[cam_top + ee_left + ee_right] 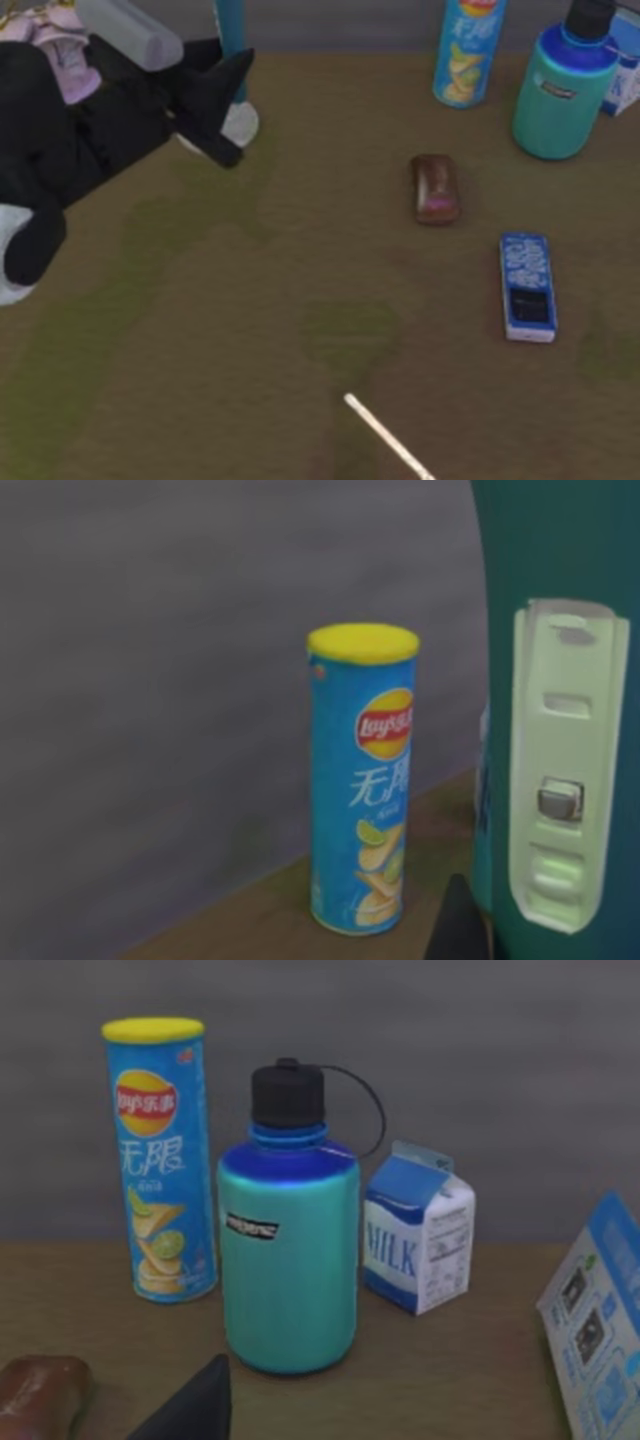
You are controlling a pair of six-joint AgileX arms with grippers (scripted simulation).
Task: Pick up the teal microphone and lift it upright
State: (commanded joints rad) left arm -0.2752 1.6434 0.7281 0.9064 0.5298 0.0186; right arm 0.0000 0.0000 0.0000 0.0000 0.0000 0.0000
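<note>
The teal microphone is at the table's far left, held off the table in my left gripper, which is shut on it. Its slim teal handle points up toward the camera, and its rounded silver-white head shows below the dark fingers. In the left wrist view the teal microphone's handle stands vertical and close, its white switch plate facing the camera. My right gripper is outside the top view. One dark finger of it shows, with nothing by it.
A blue chips can, a big teal bottle with a black cap and a milk carton stand along the back right. A brown lump, a blue-and-white box and a thin white stick lie on the table.
</note>
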